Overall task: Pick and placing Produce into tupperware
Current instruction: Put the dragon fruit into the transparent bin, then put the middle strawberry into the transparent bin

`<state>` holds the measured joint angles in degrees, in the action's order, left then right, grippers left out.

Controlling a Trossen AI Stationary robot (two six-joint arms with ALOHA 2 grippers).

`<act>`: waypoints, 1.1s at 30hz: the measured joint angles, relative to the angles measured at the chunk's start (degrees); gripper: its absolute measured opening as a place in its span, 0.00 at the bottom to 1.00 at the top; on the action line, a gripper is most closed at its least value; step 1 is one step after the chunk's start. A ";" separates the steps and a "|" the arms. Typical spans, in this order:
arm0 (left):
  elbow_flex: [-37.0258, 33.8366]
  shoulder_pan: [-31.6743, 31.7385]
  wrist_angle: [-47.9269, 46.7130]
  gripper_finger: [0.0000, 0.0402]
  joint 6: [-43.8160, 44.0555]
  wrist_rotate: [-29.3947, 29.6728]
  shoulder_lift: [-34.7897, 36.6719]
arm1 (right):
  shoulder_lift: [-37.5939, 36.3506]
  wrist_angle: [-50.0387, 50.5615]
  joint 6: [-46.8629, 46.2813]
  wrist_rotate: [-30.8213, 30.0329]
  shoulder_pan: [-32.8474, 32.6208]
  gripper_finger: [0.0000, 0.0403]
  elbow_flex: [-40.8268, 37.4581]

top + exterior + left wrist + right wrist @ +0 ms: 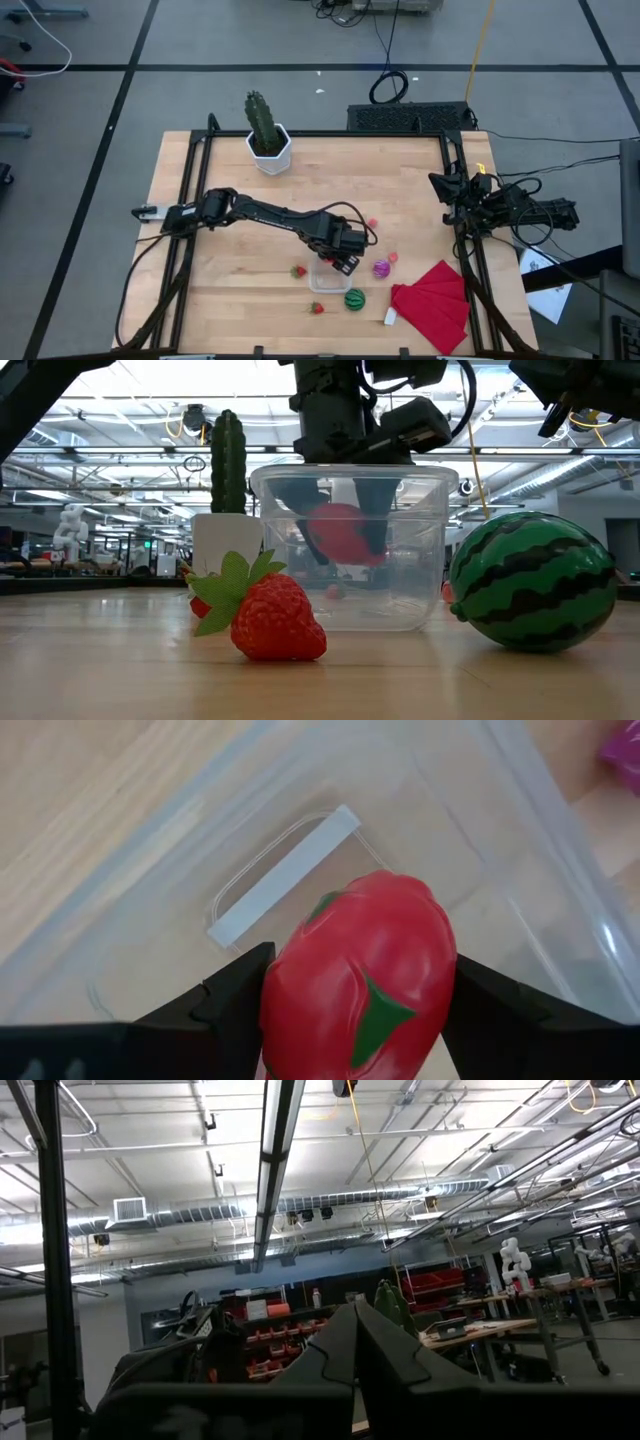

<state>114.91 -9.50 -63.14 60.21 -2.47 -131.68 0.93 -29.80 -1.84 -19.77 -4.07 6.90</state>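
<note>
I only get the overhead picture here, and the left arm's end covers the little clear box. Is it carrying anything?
Observer: Yes. The left wrist view shows the left gripper with its jaws shut on a red strawberry-like piece, above the floor of the tupperware.
Operator: Is that piece inside the box yet?
Observer: In the low view it hangs inside the clear walls, above the bottom.
Operator: Anything else in there?
Observer: Nothing else shows inside. A strawberry and a striped green ball sit on the table outside it.
Operator: And the right arm?
Observer: Its gripper is parked at the table's right edge, jaws shut.
</note>
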 joint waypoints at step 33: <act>8.63 -5.14 -23.33 0.79 10.90 6.63 14.95 | -0.02 1.35 -0.44 0.04 0.02 0.00 0.00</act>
<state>123.55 -14.64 -86.47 71.12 4.16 -116.73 0.91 -28.45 -2.28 -19.73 -4.06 6.90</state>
